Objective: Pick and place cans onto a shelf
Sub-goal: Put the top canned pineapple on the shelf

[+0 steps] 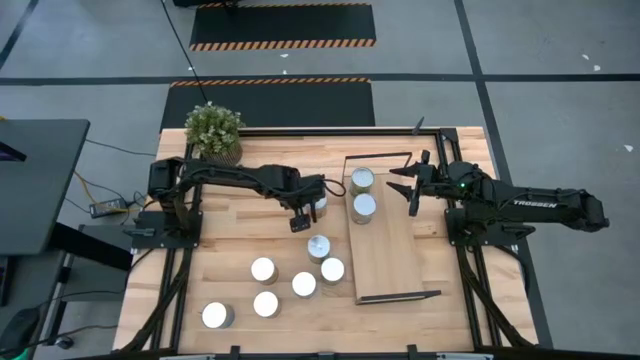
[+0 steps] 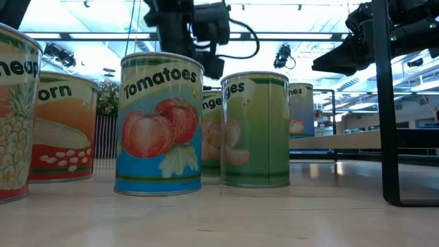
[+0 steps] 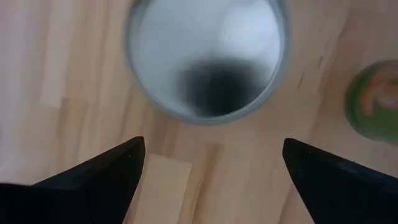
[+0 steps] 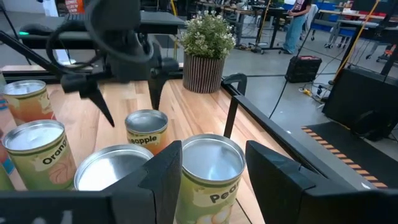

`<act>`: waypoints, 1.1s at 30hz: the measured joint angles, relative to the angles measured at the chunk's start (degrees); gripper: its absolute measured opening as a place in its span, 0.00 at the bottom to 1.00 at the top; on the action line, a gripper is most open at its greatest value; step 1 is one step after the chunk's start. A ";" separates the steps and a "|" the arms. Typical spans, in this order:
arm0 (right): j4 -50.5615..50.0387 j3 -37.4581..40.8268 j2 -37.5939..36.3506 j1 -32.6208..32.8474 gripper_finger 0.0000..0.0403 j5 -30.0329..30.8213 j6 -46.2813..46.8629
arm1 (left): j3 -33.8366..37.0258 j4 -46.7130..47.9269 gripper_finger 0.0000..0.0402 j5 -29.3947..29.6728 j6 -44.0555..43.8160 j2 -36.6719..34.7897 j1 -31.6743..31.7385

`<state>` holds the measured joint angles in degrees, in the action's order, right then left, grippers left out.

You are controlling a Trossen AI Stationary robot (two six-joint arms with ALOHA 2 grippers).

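Two cans (image 1: 361,180) (image 1: 364,207) stand upright on the light-wood shelf (image 1: 390,260) toward its far end. Several more cans (image 1: 304,284) stand on the tabletop left of the shelf. My left gripper (image 1: 303,216) is open and points down over a can (image 1: 319,206) beside the shelf's left edge. The left wrist view shows this can's silver top (image 3: 208,56) beyond the open fingers (image 3: 93,180). My right gripper (image 1: 408,190) is open and empty, just right of the two shelf cans. One of them (image 4: 211,168) shows between its fingers.
A potted plant (image 1: 213,132) stands at the table's far left. Black wire frames (image 1: 380,158) (image 1: 400,296) rise at the shelf's short ends. The near half of the shelf board is bare. Tomato (image 2: 161,123) and orange (image 2: 255,130) cans stand close together in the low view.
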<state>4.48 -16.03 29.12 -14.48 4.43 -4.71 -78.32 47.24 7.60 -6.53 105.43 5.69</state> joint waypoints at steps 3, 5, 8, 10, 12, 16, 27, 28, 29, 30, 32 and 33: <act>-0.02 0.00 0.00 0.11 0.46 0.04 -0.06 | 2.56 -5.15 0.96 -0.04 0.64 0.00 0.57; 0.11 0.00 0.00 0.11 0.46 0.02 -0.07 | 4.28 -9.12 0.96 0.03 0.92 0.00 0.99; 0.10 0.00 0.00 0.11 0.46 0.02 -0.13 | 5.88 -15.75 0.96 0.03 1.01 0.00 1.33; 0.12 0.00 0.00 0.11 0.46 0.02 -0.03 | 6.38 -18.06 0.96 -0.03 1.57 0.00 1.29; 0.17 0.00 0.00 0.11 0.46 0.02 -0.08 | 7.07 -20.66 0.96 -0.32 1.64 0.00 1.27; 0.20 0.00 0.00 0.11 0.46 0.02 -0.20 | 7.61 -22.94 0.96 -1.46 2.71 0.00 1.14; 0.23 0.00 0.00 0.11 0.46 0.02 -0.50 | 7.62 -25.88 0.84 -1.92 6.34 0.00 1.11; 0.23 0.00 0.00 0.11 0.46 0.03 -0.99 | 7.58 -25.90 0.82 -1.90 6.34 0.00 1.12; 0.21 0.00 0.00 0.11 0.46 0.18 -1.33 | 7.38 -25.49 0.80 -1.90 6.34 -0.16 1.23; 0.19 0.00 -0.09 0.11 0.46 0.56 -1.46 | 6.99 -24.35 0.78 -1.91 6.34 -0.53 1.25; 0.21 0.00 -0.40 0.14 0.46 1.41 -1.53 | 5.41 -22.87 0.77 -1.53 6.35 -1.66 1.35; 0.20 0.00 -0.60 0.14 0.46 1.81 -1.72 | 4.26 -21.92 0.77 -1.17 6.32 -2.30 1.39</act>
<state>4.68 -16.03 28.52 -14.35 6.24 -6.43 -74.06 25.32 6.43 -0.21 103.13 7.08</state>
